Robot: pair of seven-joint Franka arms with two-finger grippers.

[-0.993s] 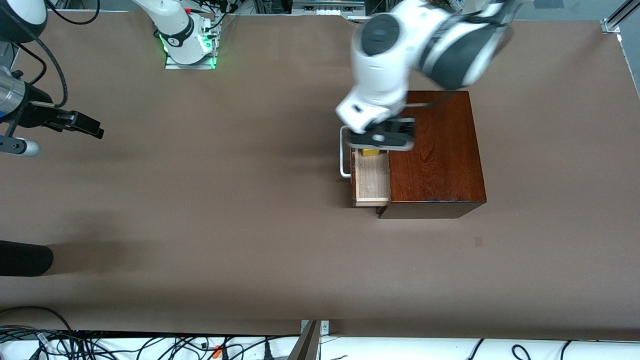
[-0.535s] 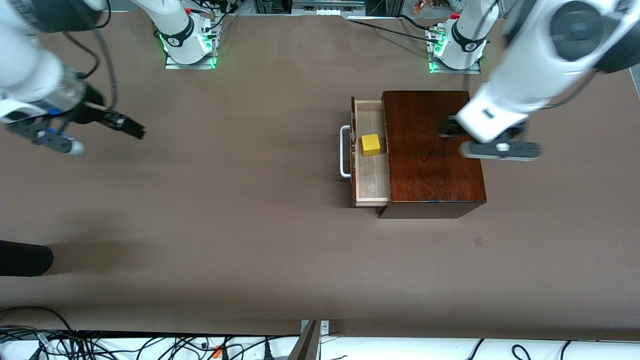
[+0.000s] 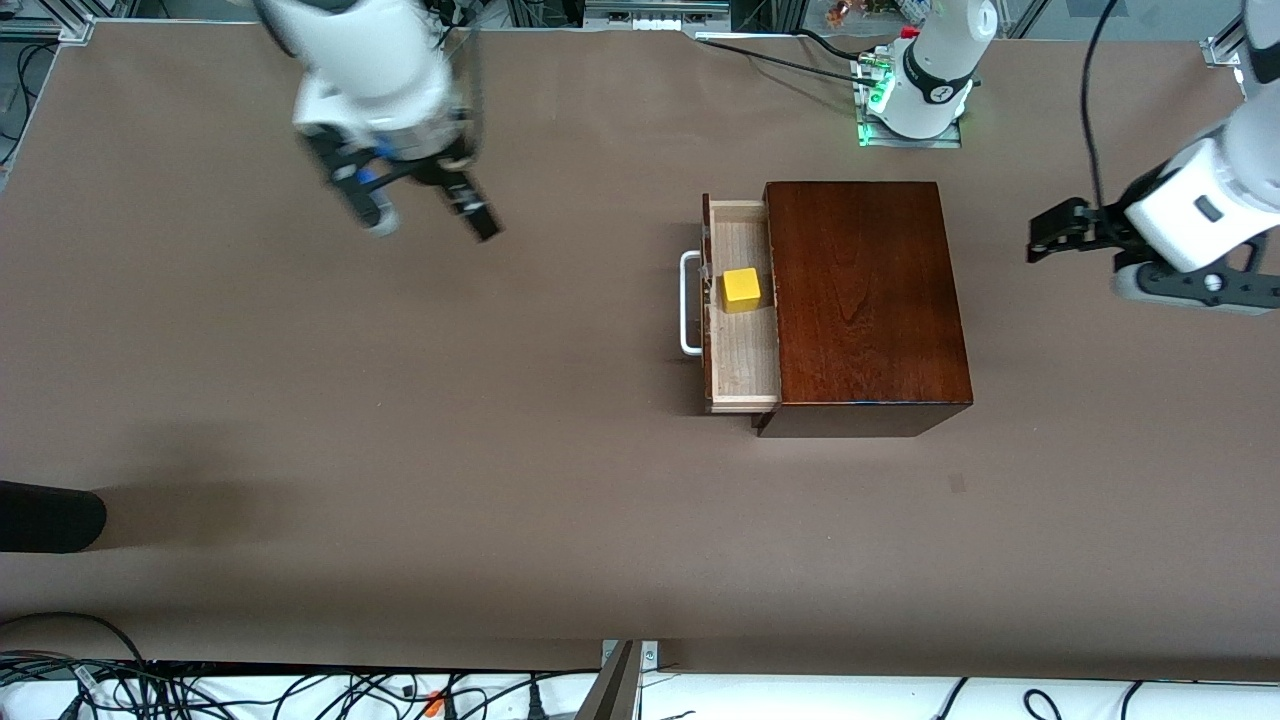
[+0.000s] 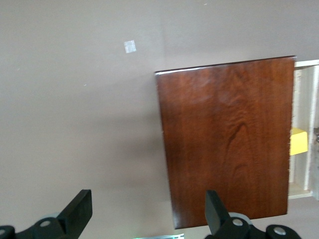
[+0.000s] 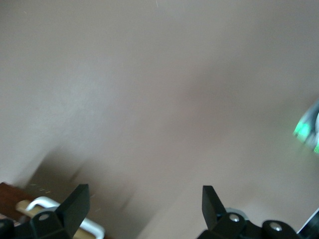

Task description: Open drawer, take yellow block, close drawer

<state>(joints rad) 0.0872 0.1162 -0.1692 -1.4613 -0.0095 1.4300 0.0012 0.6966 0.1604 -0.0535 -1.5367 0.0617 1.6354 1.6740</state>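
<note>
The dark reddish-brown wooden box stands toward the left arm's end of the table. Its drawer is pulled out, with the white handle toward the right arm's end. The yellow block lies in the drawer. My left gripper is open and empty, over bare table beside the box on its closed side. Its wrist view shows the box top and an edge of the block. My right gripper is open and empty, over bare table well away from the drawer; in its wrist view the handle shows.
A black object pokes in at the right arm's end of the table, near the front camera. A small square mark lies on the table nearer to the camera than the box. Cables run along the nearest edge.
My left gripper has pulled away from over the drawer, across the box to its own end of the table. My right gripper has swung in from the table's end toward the middle. The block has stayed in the drawer.
</note>
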